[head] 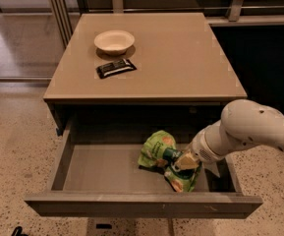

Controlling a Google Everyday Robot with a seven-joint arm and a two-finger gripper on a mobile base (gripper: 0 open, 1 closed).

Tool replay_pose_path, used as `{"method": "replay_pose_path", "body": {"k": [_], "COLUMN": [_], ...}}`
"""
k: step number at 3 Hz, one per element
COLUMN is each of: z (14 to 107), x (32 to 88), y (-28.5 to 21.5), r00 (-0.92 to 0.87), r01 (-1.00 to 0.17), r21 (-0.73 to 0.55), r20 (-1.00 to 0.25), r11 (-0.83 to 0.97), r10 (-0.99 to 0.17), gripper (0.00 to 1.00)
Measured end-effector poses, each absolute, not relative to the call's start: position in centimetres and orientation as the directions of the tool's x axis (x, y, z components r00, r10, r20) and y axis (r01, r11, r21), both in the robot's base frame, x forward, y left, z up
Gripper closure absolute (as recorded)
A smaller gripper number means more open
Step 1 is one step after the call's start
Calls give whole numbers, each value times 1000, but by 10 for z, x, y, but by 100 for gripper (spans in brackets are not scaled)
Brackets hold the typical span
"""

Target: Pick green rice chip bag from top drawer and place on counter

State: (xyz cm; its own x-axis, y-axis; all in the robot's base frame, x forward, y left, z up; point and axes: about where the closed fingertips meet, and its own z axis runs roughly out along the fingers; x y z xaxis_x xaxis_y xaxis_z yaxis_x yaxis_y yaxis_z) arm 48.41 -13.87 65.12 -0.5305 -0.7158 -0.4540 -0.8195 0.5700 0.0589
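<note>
The green rice chip bag [157,150] lies crumpled in the right half of the open top drawer [102,173], resting on its grey bottom. My gripper [183,162] reaches into the drawer from the right on a white arm [249,129]. It is shut on the middle of the bag, with part of the bag bulging left of the fingers and part hanging below them. The tan counter [181,58] lies above the drawer.
A shallow cream bowl [114,42] and a small black wrapped bar [116,68] sit on the counter's back left. The drawer's front panel [141,204] is nearest the camera. Speckled floor surrounds the cabinet; a dark wall stands to the right.
</note>
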Motion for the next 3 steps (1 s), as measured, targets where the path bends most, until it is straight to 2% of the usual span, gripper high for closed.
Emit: {"method": "replay_pose_path", "body": {"k": [2,3], "z": [672,726], "x": [481,469], "y": [-136,-136], "r00": [-502,-438], "r01": [-832,-854], "r21": [50,12], "r20": [-492,-556], "r11": [552,520], "r10": [-711,-706], "gripper": [100,100]}}
